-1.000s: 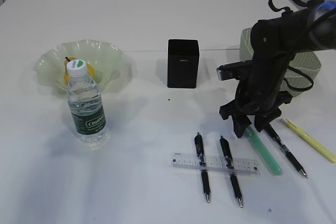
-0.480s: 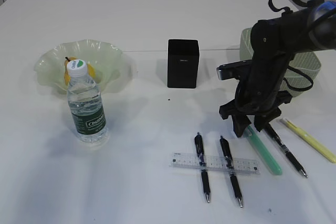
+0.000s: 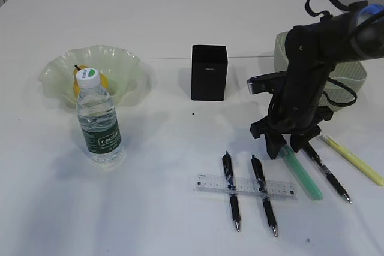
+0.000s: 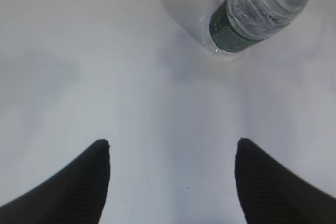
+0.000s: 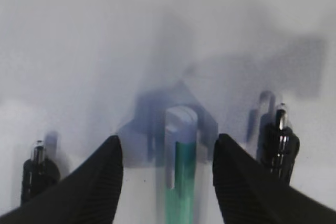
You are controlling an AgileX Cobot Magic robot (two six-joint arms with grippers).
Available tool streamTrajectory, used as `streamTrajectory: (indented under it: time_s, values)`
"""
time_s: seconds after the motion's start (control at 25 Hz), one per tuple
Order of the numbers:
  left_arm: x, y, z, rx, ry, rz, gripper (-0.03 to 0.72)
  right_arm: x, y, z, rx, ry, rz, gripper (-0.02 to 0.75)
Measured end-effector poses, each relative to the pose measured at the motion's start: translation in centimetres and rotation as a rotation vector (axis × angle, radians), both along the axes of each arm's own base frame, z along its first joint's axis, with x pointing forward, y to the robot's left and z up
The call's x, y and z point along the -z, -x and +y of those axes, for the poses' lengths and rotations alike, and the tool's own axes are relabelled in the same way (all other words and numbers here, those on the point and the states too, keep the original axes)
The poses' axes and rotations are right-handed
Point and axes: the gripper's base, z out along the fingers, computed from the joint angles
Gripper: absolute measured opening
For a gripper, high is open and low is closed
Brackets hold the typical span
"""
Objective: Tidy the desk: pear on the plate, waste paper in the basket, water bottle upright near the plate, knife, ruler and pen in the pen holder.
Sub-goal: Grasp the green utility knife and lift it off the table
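My right gripper [image 3: 288, 148] stands partly open, pointing down at the table, its fingers on either side of the far end of the green knife [image 3: 304, 178]. In the right wrist view the knife [image 5: 181, 182] lies between the jaws of the right gripper [image 5: 168, 139]. The clear ruler [image 3: 245, 187] lies under two black pens [image 3: 231, 191]. A third black pen [image 3: 327, 172] and a yellow pen [image 3: 354, 160] lie to the right. The pear [image 3: 80, 80] is in the green plate [image 3: 123, 67]. The water bottle [image 3: 99, 121] stands upright. My left gripper [image 4: 172, 142] is open over bare table near the bottle [image 4: 257, 14]. Waste paper is out of view.
The black pen holder [image 3: 209, 72] stands mid-table behind the pens. The pale green basket [image 3: 354, 76] sits at the right edge, partly behind the right arm. Black pens [image 5: 278, 140] lie close on both sides of the right fingers.
The right arm has shifted only very slightly above the knife. Nothing was picked up or let go.
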Motion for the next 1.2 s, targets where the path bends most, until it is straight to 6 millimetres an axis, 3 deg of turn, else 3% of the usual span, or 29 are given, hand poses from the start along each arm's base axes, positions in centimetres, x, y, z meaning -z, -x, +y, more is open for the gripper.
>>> streamTrajectory:
  time_s: [0.2, 0.64, 1.2]
  values:
    - [0.0, 0.0, 0.0, 0.0, 0.0, 0.0, 0.527, 0.16, 0.0, 0.0, 0.0, 0.001, 0.004, 0.366]
    - [0.0, 0.0, 0.0, 0.0, 0.0, 0.0, 0.527, 0.2, 0.0, 0.0, 0.0, 0.001, 0.005, 0.139]
    - [0.0, 0.0, 0.0, 0.0, 0.0, 0.0, 0.527, 0.15, 0.13, -0.06, -0.002, 0.009, 0.022, 0.123]
